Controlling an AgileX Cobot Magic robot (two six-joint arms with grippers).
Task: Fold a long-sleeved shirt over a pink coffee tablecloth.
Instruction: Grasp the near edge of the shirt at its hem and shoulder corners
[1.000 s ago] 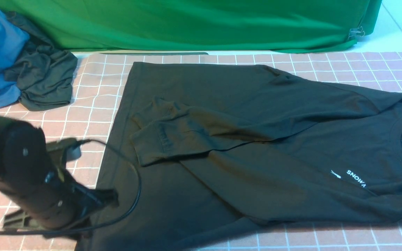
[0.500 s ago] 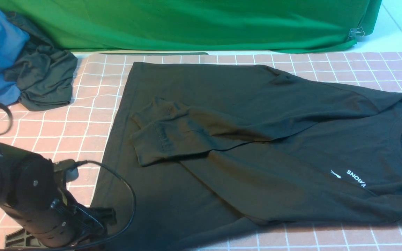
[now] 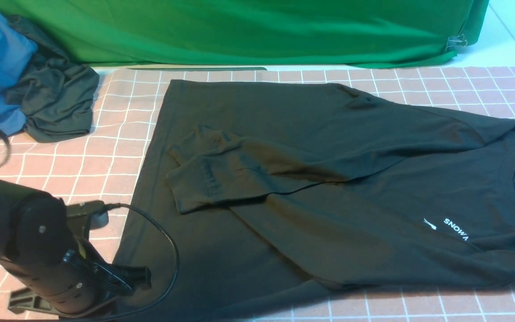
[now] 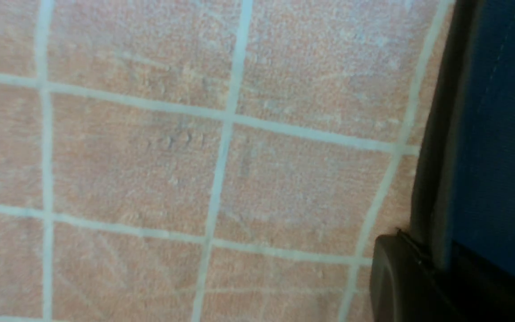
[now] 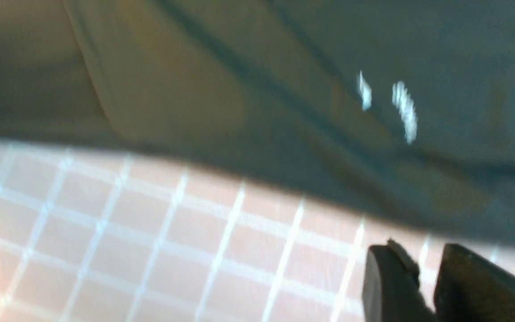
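Firstly, from the front, the long-sleeved shirt (image 3: 311,179) lies flat on the pink coffee tablecloth (image 3: 105,156), with both sleeves folded across its body (the neck is toward the right). The left gripper (image 3: 139,276) is low at the shirt's near left corner. From the left wrist, one dark finger (image 4: 396,277) meets the shirt's hem; the jaws are closed. From the right wrist, the right gripper (image 5: 427,286) is over bare tablecloth beside the shirt, jaws slightly apart and empty.
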